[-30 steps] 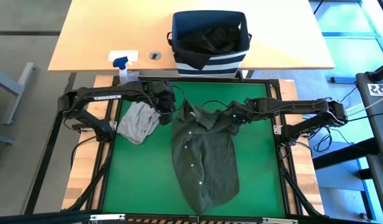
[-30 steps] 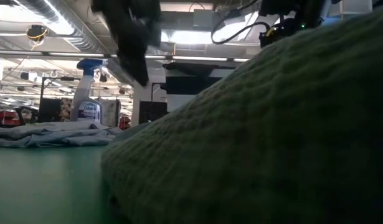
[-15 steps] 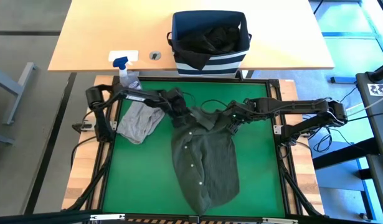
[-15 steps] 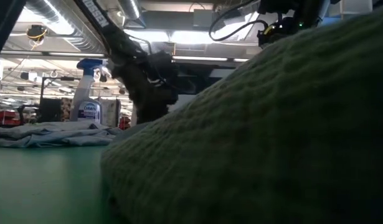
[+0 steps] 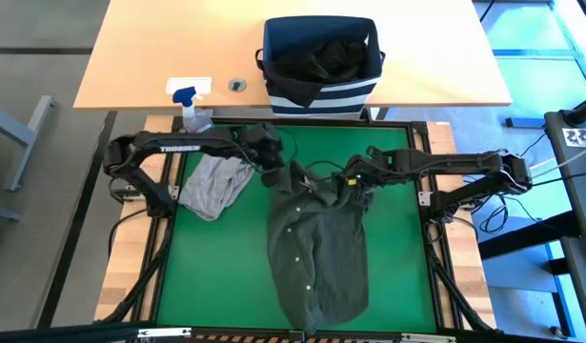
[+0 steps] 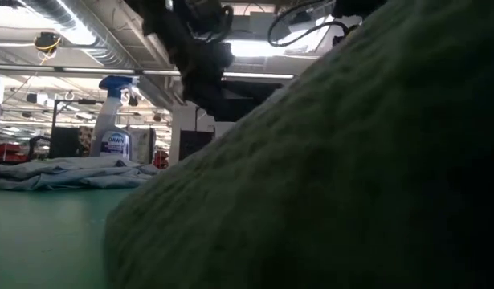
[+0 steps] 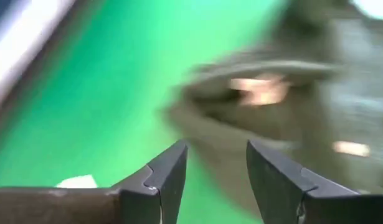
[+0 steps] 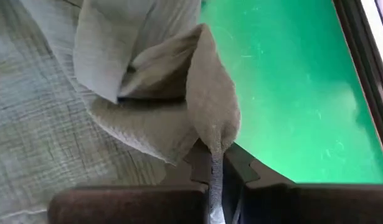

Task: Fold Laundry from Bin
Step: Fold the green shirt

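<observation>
Altogether three garments (image 5: 316, 252) – one bin (image 5: 320, 93)

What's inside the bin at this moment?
The bin holds a crumpled black garment, seen from above. Whether anything lies beneath it cannot be told; the black cloth covers the bottom.

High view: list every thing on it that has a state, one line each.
Olive shirt: spread on the green mat, collar end bunched.
Grey garment: crumpled beside it.
Bin: upright, black garment inside.
Left claw: open, empty, by the collar.
Right claw: shut on the olive shirt.
</observation>
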Robot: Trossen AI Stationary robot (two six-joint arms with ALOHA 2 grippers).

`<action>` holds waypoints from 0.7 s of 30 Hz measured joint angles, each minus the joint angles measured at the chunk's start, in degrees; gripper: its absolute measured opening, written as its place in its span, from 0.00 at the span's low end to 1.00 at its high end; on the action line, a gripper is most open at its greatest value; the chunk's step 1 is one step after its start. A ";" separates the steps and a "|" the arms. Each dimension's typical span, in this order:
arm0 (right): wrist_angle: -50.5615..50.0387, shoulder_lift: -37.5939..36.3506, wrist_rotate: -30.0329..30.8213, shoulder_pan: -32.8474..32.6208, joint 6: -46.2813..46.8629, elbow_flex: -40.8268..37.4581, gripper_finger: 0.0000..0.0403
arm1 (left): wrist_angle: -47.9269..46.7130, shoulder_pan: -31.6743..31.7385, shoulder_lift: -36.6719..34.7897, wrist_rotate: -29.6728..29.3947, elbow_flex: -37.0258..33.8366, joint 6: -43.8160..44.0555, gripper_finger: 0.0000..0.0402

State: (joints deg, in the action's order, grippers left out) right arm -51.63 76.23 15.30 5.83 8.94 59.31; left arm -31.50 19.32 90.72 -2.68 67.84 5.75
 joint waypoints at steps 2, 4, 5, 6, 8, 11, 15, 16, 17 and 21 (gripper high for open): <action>0.80 0.00 0.13 0.47 -0.42 0.00 0.02 | -0.72 1.27 -0.24 -2.07 -2.20 -0.34 0.40; 1.61 0.00 0.12 1.42 -0.92 0.00 0.02 | 1.25 2.86 0.72 0.44 -5.73 -0.34 0.40; 2.01 0.00 -0.16 1.90 -1.37 0.00 0.02 | 3.66 3.63 1.55 1.61 -7.55 -0.35 0.40; 2.41 0.00 -0.83 2.36 -1.57 0.00 0.02 | 5.95 4.34 2.39 2.18 -9.36 -0.34 0.40; 2.62 0.00 -1.45 3.27 -1.72 0.00 0.02 | 10.39 5.40 4.24 2.29 -12.42 -0.36 0.40; 2.64 0.00 -2.18 4.12 -1.58 0.00 0.02 | 18.69 6.00 7.38 2.73 -15.76 -2.42 0.40; 2.66 0.00 -2.86 4.73 -1.41 0.00 0.02 | 25.36 3.24 10.95 10.75 -16.90 -10.04 0.40; 2.64 0.00 -2.88 4.73 -1.24 0.00 0.02 | 26.08 2.18 11.40 11.85 -16.68 -10.26 0.40; 2.66 0.00 -2.88 4.73 -0.78 0.00 0.02 | 26.60 1.00 11.66 13.07 -16.24 -10.22 0.40; 2.70 0.00 -2.90 4.69 -0.08 0.00 0.02 | 32.61 -4.03 11.74 19.56 -13.98 -8.16 0.40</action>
State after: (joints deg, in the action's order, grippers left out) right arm -48.93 76.23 12.40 10.52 8.86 59.31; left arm 1.11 15.29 102.45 16.88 53.87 -2.41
